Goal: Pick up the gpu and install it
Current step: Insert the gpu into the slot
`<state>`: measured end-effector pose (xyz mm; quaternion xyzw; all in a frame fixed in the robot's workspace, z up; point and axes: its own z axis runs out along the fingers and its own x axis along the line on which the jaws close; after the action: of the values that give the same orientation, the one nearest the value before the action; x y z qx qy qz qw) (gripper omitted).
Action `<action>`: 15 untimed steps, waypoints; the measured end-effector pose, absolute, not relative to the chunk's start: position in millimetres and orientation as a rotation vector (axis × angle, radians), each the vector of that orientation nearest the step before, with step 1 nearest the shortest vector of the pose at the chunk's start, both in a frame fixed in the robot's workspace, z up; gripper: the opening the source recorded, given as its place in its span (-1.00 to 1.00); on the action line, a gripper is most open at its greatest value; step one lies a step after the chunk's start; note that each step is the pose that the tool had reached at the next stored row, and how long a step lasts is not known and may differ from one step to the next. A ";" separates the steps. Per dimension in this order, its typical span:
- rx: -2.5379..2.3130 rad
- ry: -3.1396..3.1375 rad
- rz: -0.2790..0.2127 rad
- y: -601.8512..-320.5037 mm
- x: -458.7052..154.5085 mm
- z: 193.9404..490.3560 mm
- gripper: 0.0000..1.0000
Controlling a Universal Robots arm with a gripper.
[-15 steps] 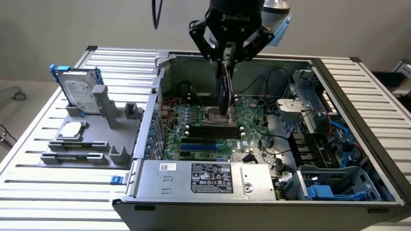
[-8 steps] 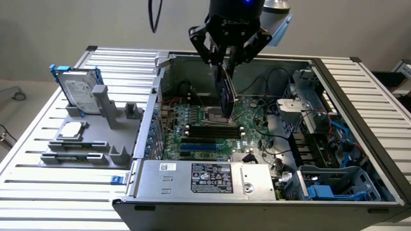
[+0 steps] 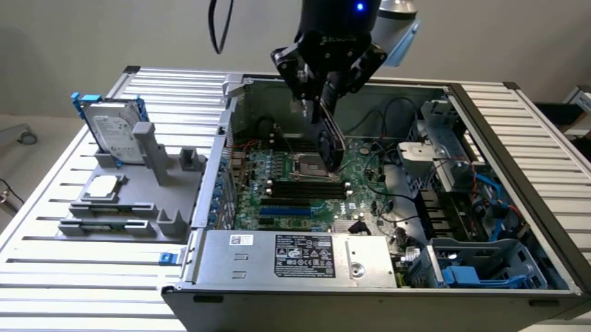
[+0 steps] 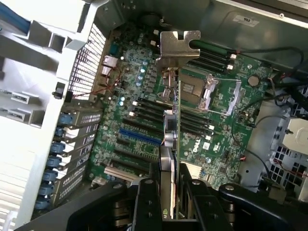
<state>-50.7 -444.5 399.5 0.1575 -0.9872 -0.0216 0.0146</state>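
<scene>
While my gripper (image 3: 323, 93) clamps the gpu (image 3: 331, 142) on edge, the card hangs over the motherboard (image 3: 286, 187). Picking it up is done, but it sits in no slot yet.

Slatted metal surface (image 3: 83, 277). Open PC case (image 3: 369, 311) lies on it, open side up. Green motherboard (image 3: 268, 173) on the case floor. CPU socket (image 3: 308, 164) near its middle, black memory sticks (image 3: 300, 187) just beside that, blue slot (image 3: 284, 206) next along. Power supply (image 3: 295, 254) at the near end, label up. Drive cage (image 3: 485, 266) toward the exterior view's right; loose cables (image 3: 392, 111) inside. Outside the case, exterior view's left: grey holder (image 3: 115, 211), with a hard drive (image 3: 115, 131) in a blue frame standing upright in it.
</scene>
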 end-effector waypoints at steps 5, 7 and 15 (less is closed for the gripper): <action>0.630 -3.047 -0.065 -444.5 -50.7 395.1 -0.47; 0.685 -3.034 -0.064 -444.5 -50.8 393.2 -0.47; 0.902 -2.974 -0.060 -444.5 -50.7 384.8 -0.47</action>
<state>-50.7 -444.5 384.8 0.2901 -0.9566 -0.0194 0.0165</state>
